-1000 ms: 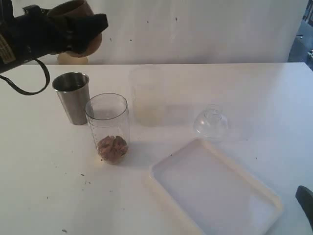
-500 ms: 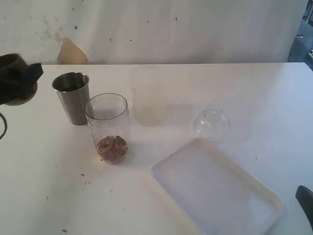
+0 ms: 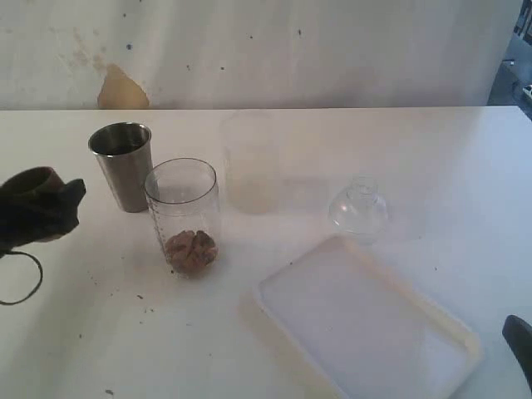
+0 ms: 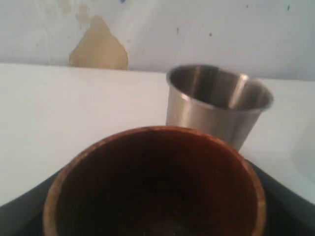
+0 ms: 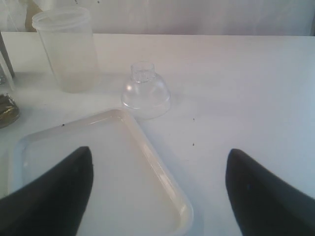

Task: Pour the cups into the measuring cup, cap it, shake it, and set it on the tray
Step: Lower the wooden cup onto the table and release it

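Note:
My left gripper [image 3: 41, 209] is shut on the brown wooden cup [image 3: 32, 183] low over the table at the far left, left of the measuring cup. In the left wrist view the wooden cup [image 4: 157, 182] looks dark and empty inside. Behind it the steel tumbler [image 4: 216, 105] stands upright. The clear measuring cup [image 3: 183, 214] stands uncapped with brown pieces at its bottom, right of the steel tumbler [image 3: 123, 166]. The clear dome lid [image 3: 359, 208] lies on the table beyond the white tray [image 3: 455, 332]. My right gripper [image 5: 157, 194] hangs open over the tray's rim [image 5: 157, 172].
A frosted whitish container [image 3: 249, 162] stands behind the measuring cup, also shown as the frosted container [image 5: 69, 49] in the right wrist view beside the dome lid [image 5: 146, 91]. Small dark crumbs dot the white table [image 3: 100, 332]. A wall runs along the far edge.
My left gripper has carried the wooden cup from high above the steel tumbler down and to the left, close to the table. The right gripper has stayed still.

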Robot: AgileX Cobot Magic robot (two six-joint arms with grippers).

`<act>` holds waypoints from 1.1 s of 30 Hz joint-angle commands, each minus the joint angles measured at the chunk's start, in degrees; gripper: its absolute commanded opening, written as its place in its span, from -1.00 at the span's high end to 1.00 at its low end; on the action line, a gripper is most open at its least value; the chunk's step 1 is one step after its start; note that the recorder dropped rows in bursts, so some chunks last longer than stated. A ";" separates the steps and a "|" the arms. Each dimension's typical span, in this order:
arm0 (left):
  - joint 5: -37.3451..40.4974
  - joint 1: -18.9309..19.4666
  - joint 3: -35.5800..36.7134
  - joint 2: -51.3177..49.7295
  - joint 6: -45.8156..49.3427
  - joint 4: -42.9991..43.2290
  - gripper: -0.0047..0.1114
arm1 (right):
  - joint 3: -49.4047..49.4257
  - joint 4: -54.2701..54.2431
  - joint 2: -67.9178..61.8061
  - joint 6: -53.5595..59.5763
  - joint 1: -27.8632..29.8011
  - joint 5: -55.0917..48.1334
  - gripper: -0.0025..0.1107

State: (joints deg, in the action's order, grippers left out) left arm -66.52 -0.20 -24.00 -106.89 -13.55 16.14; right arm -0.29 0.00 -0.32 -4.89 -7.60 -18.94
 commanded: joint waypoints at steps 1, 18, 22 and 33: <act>-3.44 0.12 -0.29 -6.28 6.16 1.52 0.92 | 0.29 0.00 0.32 0.07 0.31 0.53 -0.27; -3.44 0.12 -4.08 -11.37 10.45 2.19 0.92 | 0.29 0.00 0.32 0.07 0.31 0.53 -0.27; -3.44 0.12 -4.08 -11.37 10.45 1.87 0.61 | 0.29 0.00 0.32 0.07 0.31 0.53 -0.27; -3.44 0.12 -4.08 -11.26 10.45 1.87 -0.89 | 0.29 0.00 0.32 0.07 0.31 0.53 -0.27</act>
State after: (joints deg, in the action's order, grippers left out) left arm -69.01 -0.15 -28.05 -118.36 -3.00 18.61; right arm -0.29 0.00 -0.32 -4.89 -7.60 -18.94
